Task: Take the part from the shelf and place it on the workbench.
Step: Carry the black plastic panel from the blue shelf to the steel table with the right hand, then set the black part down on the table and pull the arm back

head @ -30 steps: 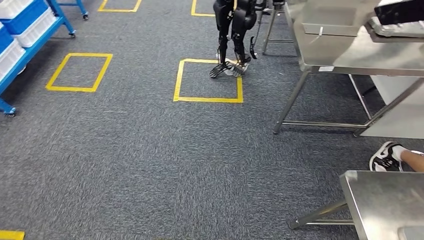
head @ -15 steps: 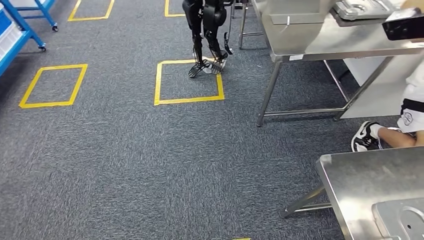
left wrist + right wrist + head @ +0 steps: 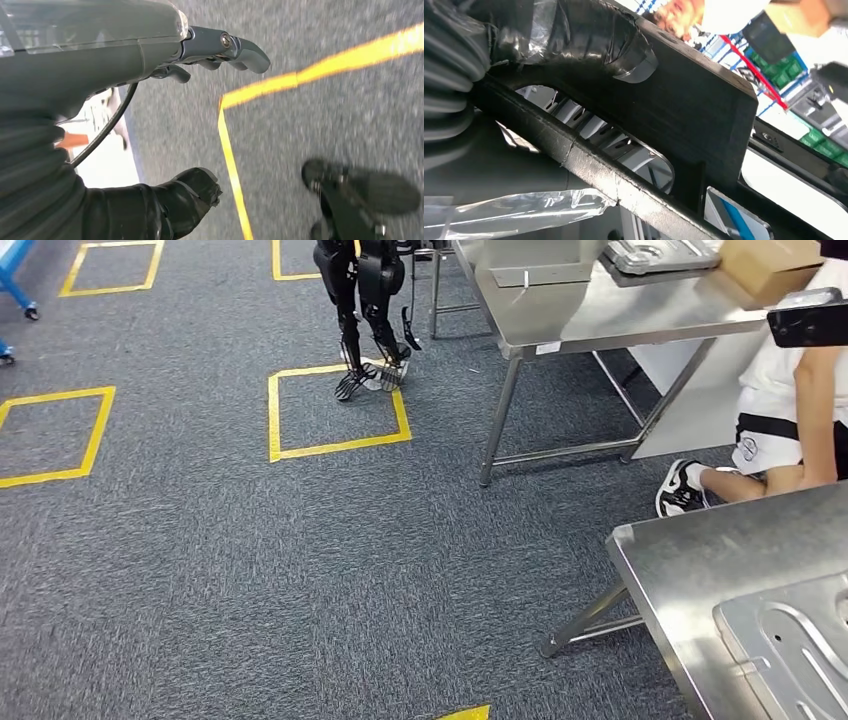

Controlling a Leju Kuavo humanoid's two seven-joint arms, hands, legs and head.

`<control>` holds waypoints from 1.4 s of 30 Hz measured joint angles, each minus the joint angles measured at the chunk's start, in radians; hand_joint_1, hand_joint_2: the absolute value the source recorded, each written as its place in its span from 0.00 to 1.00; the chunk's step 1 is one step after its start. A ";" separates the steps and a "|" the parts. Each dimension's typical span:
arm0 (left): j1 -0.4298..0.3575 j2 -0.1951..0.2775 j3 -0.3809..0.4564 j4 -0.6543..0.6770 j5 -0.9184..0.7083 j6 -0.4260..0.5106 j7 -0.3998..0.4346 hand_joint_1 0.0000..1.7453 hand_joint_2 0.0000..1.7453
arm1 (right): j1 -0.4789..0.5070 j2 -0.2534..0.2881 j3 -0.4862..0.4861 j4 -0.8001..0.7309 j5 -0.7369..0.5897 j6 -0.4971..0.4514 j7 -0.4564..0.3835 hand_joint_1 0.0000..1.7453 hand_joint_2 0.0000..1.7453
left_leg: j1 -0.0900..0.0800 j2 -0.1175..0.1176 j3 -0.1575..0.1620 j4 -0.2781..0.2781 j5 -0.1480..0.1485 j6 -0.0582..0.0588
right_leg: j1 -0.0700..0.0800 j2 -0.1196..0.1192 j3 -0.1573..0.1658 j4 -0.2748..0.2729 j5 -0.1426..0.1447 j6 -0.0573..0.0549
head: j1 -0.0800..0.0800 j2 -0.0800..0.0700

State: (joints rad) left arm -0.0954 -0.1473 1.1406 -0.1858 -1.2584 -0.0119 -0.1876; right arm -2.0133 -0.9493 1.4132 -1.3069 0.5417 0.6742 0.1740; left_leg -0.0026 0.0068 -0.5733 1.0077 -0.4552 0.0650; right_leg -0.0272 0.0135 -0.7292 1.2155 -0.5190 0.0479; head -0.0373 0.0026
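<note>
In the right wrist view my right hand [image 3: 509, 45] grips the black part [image 3: 694, 105], a dark block-like frame with a slot, and the taped thumb lies over its top edge. My left hand [image 3: 115, 55] hangs over the grey carpet with thumb and fingers apart, holding nothing. The steel workbench [image 3: 670, 550] comes in at the lower right of the head view, and a grey pressed metal plate [image 3: 790, 640] lies on it.
Another black robot [image 3: 365, 310] stands at a yellow floor square [image 3: 335, 410]. A long steel table [image 3: 600, 315] with a cardboard box [image 3: 765, 265] runs at the back right. A person [image 3: 790, 400] sits between the tables. A blue shelf foot [image 3: 15, 280] is far left.
The camera has turned right, so the whole scene slid left. The blue shelf has nearly left the picture, while the workbench corner and the seated person have come further in.
</note>
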 joint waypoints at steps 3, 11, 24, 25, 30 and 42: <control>0.001 0.000 0.000 0.000 0.000 0.005 0.000 0.00 1.00 | 0.028 -0.014 0.000 -0.006 0.000 -0.001 0.000 1.00 1.00 | -0.004 0.024 -0.002 0.003 -0.002 0.000 | -0.003 -0.009 -0.024 0.069 -0.008 0.003 | 0.000 0.000; -0.004 -0.001 0.000 0.000 0.000 0.006 0.010 0.00 1.00 | 0.037 -0.031 -0.001 -0.028 0.000 -0.003 0.000 1.00 1.00 | -0.010 0.060 -0.001 0.025 -0.027 -0.021 | 0.014 -0.025 0.108 -0.182 0.083 -0.029 | -0.001 0.000; 0.002 -0.002 0.000 0.000 -0.010 0.015 0.004 0.00 1.00 | 0.078 -0.097 0.000 -0.092 -0.039 -0.057 0.018 1.00 1.00 | -0.003 -0.045 -0.016 0.033 -0.014 -0.019 | 0.011 0.065 0.099 -0.176 0.087 -0.036 | -0.001 0.000; 0.000 -0.002 0.000 0.000 -0.010 0.015 0.002 0.00 1.00 | 0.083 -0.101 0.000 -0.094 -0.041 -0.059 0.020 1.00 1.00 | -0.004 -0.039 -0.014 0.027 -0.012 -0.017 | 0.009 0.072 0.097 -0.178 0.089 -0.030 | -0.001 0.000; -0.001 -0.002 0.000 0.000 -0.011 0.017 -0.002 0.00 1.00 | 0.099 -0.126 0.000 -0.100 -0.056 -0.085 0.027 1.00 1.00 | -0.003 -0.002 -0.002 0.000 0.003 0.002 | 0.004 0.007 0.032 -0.032 0.002 -0.006 | 0.000 0.000; -0.001 -0.003 0.000 0.000 -0.012 0.018 -0.004 0.00 1.00 | 0.150 -0.192 0.000 -0.145 -0.072 -0.118 0.027 1.00 1.00 | -0.007 0.043 -0.007 0.032 -0.029 -0.028 | 0.009 -0.023 0.106 -0.176 0.079 -0.027 | -0.001 0.000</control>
State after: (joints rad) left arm -0.0967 -0.1500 1.1406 -0.1858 -1.2703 0.0060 -0.1911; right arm -1.8631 -1.1410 1.4129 -1.4516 0.4694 0.5563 0.2011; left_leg -0.0092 0.0496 -0.5804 1.0395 -0.4844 0.0368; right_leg -0.0186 -0.0099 -0.6227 1.0391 -0.4398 0.0213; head -0.0386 0.0025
